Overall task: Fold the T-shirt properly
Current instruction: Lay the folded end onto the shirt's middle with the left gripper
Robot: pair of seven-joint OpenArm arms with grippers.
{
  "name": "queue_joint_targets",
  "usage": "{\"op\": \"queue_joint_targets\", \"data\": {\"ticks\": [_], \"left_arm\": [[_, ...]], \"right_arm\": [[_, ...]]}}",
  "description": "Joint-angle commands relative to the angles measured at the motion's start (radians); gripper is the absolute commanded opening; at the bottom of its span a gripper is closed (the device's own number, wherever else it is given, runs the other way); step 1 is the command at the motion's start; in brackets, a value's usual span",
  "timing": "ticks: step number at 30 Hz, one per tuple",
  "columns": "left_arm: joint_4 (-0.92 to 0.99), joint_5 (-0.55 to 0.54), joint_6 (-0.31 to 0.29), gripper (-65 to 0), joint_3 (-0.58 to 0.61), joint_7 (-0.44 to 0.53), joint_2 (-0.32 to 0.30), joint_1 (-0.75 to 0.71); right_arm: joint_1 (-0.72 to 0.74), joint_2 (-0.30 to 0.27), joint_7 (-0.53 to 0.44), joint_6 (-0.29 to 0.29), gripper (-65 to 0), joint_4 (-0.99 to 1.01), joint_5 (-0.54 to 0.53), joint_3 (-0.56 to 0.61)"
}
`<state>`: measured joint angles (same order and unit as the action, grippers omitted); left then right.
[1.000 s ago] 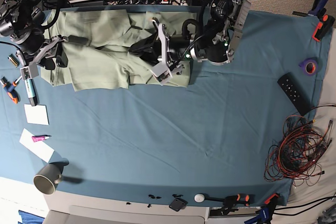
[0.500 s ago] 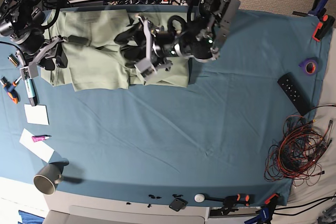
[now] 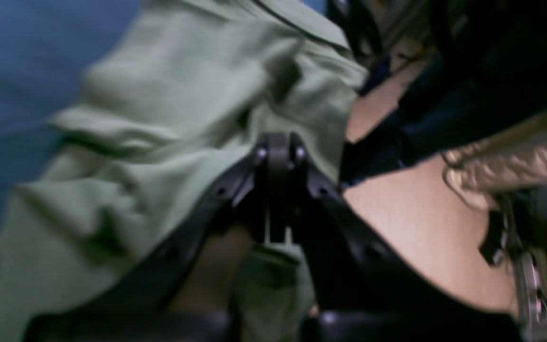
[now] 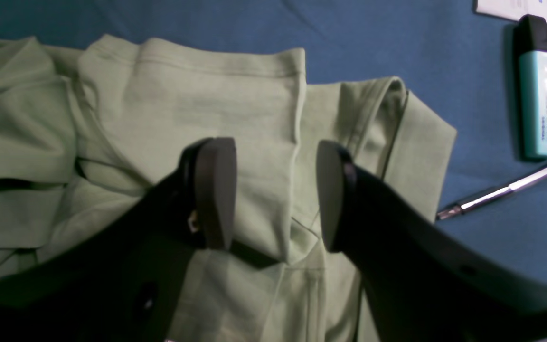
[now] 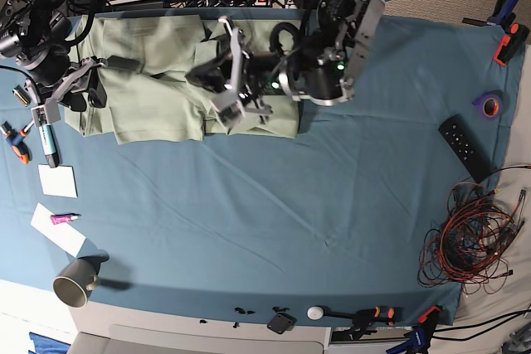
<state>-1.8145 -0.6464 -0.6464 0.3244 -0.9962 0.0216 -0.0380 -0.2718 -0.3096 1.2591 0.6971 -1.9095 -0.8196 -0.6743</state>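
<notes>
While the left end effector (image 3: 278, 190) pinches the T-shirt (image 5: 158, 89) mid-fold — the right end effector (image 4: 273, 194) released — carrying the fabric across seems next.

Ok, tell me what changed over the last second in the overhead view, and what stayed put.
The left gripper moved a little to the picture's left over the T-shirt's middle, and its jaws are now shut; whether cloth is pinched between them is too blurred to tell. The shirt's folds near that arm shifted. The right gripper stayed open over the shirt's left end, and the remote and cup did not move.
</notes>
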Motion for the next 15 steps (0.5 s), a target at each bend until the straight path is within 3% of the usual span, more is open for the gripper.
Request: {"op": "queue_joint_targets", "data": {"ticks": [1, 5, 9, 15], "left_arm": [[-0.024, -0.019, 0.011, -65.0, -0.024, 0.016, 0.008, 0.006], [-0.024, -0.010, 0.070, -65.0, -0.126, 0.017, -0.043, -0.008], [-0.024, 0.001, 0.090, -65.0, -0.212, 0.025, -0.103, -0.033], [-0.022, 0.025, 0.143, -65.0, -0.239, 0.034, -0.127, -0.100]], "right_arm": [[0.006, -0.014, -0.025, 0.001, -37.4, -0.013, -0.016, -0.008], [0.006, -0.014, -0.026, 0.001, -37.4, -0.013, -0.016, -0.008], [0.006, -0.014, -0.031, 0.001, -37.4, -0.013, -0.017, -0.008], [0.006, -0.014, -0.035, 0.001, -37.4, -0.013, -0.017, -0.008]]}}
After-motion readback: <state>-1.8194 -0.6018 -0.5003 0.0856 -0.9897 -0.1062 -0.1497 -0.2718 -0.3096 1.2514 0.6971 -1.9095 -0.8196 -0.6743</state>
